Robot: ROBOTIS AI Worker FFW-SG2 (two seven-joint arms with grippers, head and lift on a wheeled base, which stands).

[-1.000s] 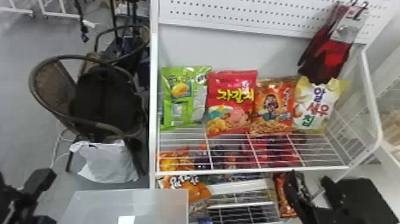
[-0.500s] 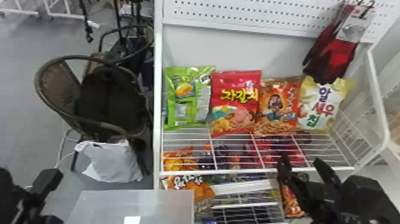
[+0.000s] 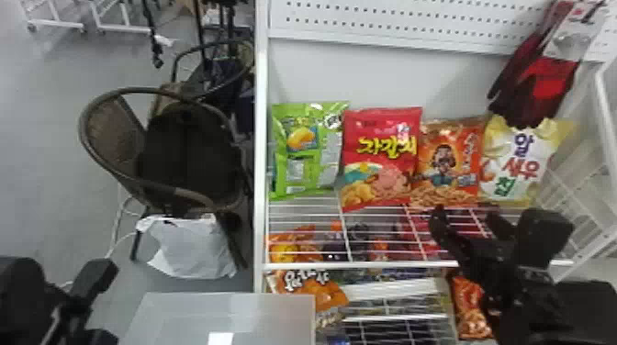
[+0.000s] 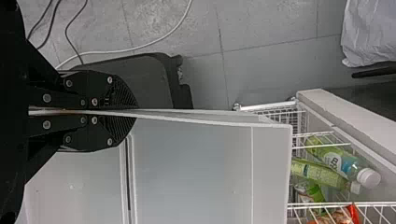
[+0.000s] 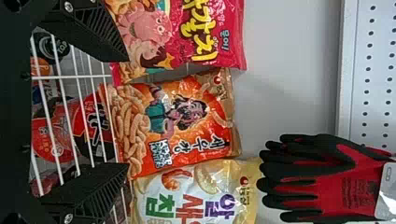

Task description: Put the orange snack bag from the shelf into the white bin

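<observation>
On the wire shelf, right of centre, the orange snack bag stands upright, apparently straight ahead of my right jaws, spread wide, empty; my left jaws clamp the white bin.

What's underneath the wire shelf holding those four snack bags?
Orange packets and red packets show through the shelf. The robot's right claw covers part; what's behind it, I can't tell.

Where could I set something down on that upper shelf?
Likely on the bare wires between the green bag and the front rail. Crowded farther right: the right arm's fingers before the orange bag, gloves above the yellow-white one.
</observation>
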